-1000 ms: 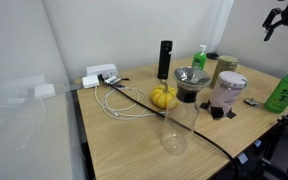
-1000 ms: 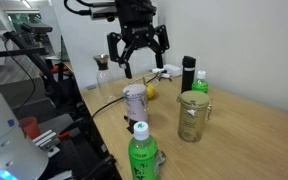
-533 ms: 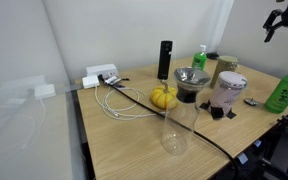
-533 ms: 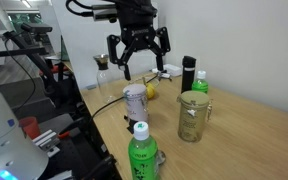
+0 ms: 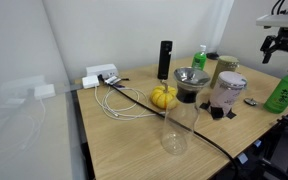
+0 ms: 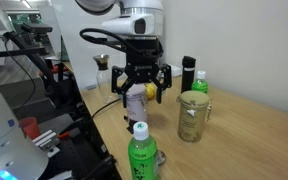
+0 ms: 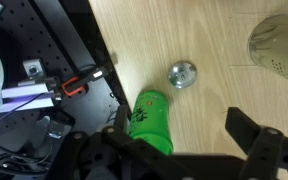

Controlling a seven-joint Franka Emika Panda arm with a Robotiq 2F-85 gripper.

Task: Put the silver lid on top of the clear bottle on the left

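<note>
The silver lid (image 7: 182, 74) lies flat on the wooden table, small and round; it also shows in an exterior view (image 5: 250, 101) beside the pinkish jar. The clear bottle (image 5: 174, 130) stands upright near the table's front edge, far from the lid. My gripper (image 7: 189, 140) is open and empty, hovering above the table with the lid just beyond its fingertips. It shows in both exterior views (image 5: 282, 45) (image 6: 144, 85), well above the table surface.
A green bottle (image 7: 152, 118) (image 5: 284, 90) stands close to the lid. The pinkish jar (image 5: 229, 92) (image 7: 279, 45), a grey funnel bowl (image 5: 191, 78), a yellow object (image 5: 163, 97), a black cylinder (image 5: 165, 60) and white cables (image 5: 124, 100) crowd the table. A glass jar (image 6: 193, 115) stands nearby.
My gripper has come down from high above the table to a lower height over the table beside the green bottle. Its fingers stay open. Nothing on the table has moved.
</note>
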